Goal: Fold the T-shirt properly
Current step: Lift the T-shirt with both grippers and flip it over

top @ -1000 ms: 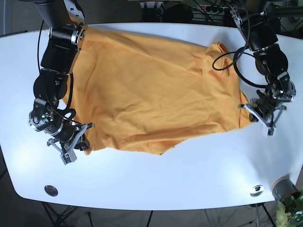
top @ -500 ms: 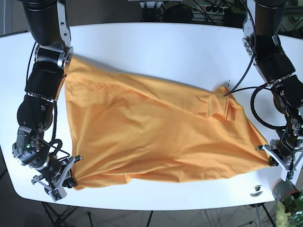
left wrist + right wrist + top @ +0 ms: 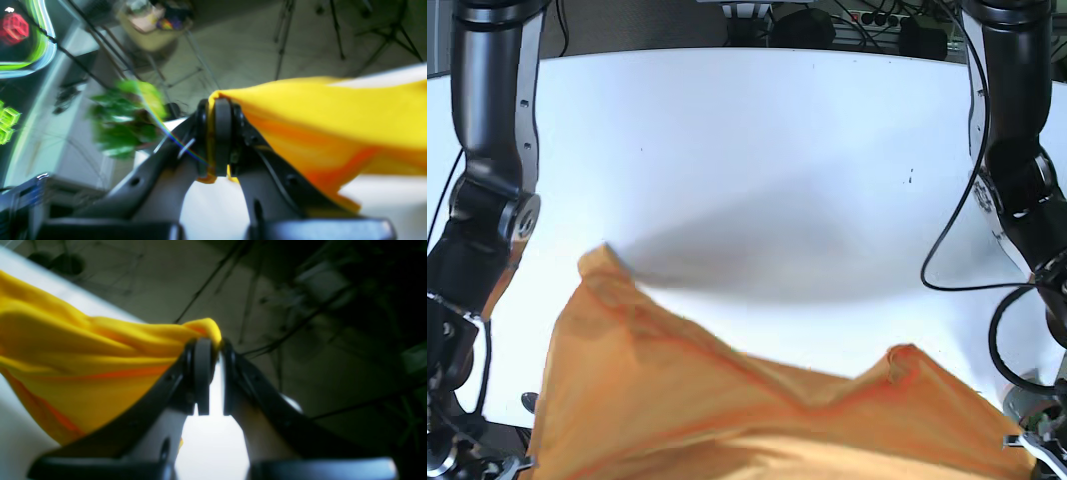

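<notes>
**Shirt lifted, both grippers clamped on hem corners**

Left gripper (image 3: 218,133): jaws pressed together on a corner of the shirt (image 3: 320,113); yellow cloth shows in the seam between the pads and pokes out below them. From the grip the fabric runs off taut to the right. A blurred green plant (image 3: 128,123) sits behind the fingers.

Right gripper (image 3: 210,373): jaws pinched at the tips on another corner, which bunches over the top of the pads; a narrow slit remains lower down.

Base view: shirt (image 3: 727,400) hangs stretched between the two arms at the near edge of the table (image 3: 747,150), raised off it, casting a soft shadow on the white top. Both grippers sit at the bottom frame edge, barely visible.
</notes>
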### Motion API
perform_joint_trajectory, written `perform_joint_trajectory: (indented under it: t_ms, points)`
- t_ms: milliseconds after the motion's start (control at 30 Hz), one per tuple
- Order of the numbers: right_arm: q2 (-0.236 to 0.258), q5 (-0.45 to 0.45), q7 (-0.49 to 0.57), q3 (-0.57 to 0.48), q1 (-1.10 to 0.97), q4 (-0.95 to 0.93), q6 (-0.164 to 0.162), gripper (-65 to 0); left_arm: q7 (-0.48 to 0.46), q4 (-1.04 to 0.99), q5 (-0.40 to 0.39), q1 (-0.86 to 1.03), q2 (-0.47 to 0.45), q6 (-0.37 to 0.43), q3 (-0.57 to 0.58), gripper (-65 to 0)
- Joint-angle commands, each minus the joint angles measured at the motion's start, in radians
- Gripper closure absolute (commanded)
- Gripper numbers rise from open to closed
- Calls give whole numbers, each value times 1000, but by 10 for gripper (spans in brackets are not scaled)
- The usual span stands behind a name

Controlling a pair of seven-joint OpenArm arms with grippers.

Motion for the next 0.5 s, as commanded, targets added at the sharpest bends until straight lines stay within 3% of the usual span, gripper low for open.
perform_joint_trajectory:
  t_ms: [0,300,467]
  points:
    - [22,9,16,-1,96,4,-4,-41,-40,9,-8,-98,-22,7,-4,0]
    - [65,16,-113,-17,152,21,-4,-41,-40,25,-16,-92,-63,1,-9,0]
    - [61,18,-134,73,-47,179,-4,-41,-41,83,-8,61,-65,-112,-32,0]
